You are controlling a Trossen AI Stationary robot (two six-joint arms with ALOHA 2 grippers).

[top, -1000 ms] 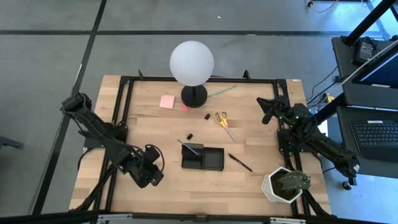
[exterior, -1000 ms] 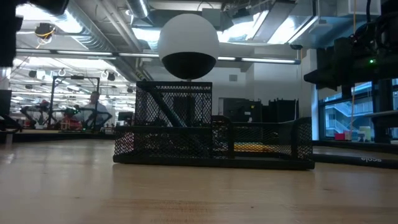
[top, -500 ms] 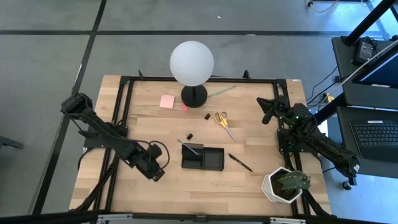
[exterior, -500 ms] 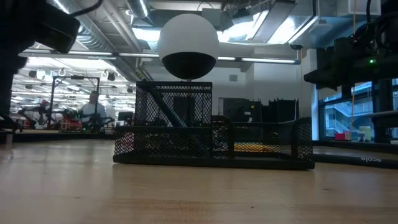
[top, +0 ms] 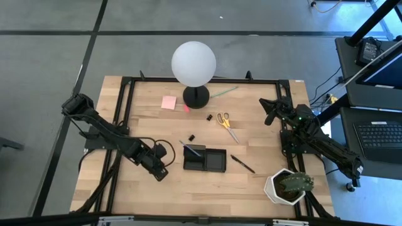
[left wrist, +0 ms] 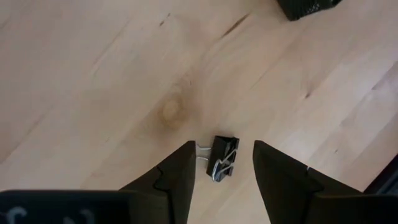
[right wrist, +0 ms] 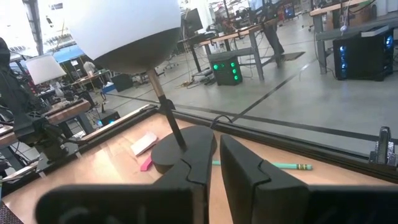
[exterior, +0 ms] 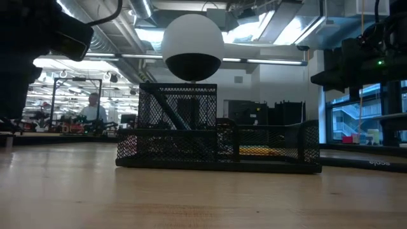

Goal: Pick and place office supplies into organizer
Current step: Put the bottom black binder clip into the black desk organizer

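From above, you are looking at the left gripper [top: 158, 164] reaching over the wood table [top: 144, 188] just left of the organizer [top: 205, 159], with the right gripper [top: 269, 112] waiting near the table's far right edge. That view is not resolving the left gripper's fingers; only the left wrist view is showing them standing apart, straddling a small black binder clip [left wrist: 224, 157] that is lying on the bare wood (no pad is visibly touching it). A corner of the organizer [left wrist: 308, 6] is peeking in at that picture's edge.

The overhead view is laying out the remaining supplies: a pen [top: 191, 148] leaning out of the organizer's left compartment, a second binder clip [top: 190, 137] just beyond it, a third clip [top: 209, 117] beside the yellow-handled scissors [top: 227, 124], a dark pen [top: 242, 164] right of the organizer, the pink sticky-note pad [top: 168, 102] left of the globe lamp [top: 194, 63], and a thin green stick [top: 223, 92] behind the lamp.

The low view is giving you the organizer's mesh walls [exterior: 216, 143] side-on, and the clip between the fingers is not showing there.

In the right wrist view the right gripper's fingers [right wrist: 186, 171] are sitting nearly together with a narrow gap between them, holding nothing; the green stick [right wrist: 273, 165] reads here as a pencil.
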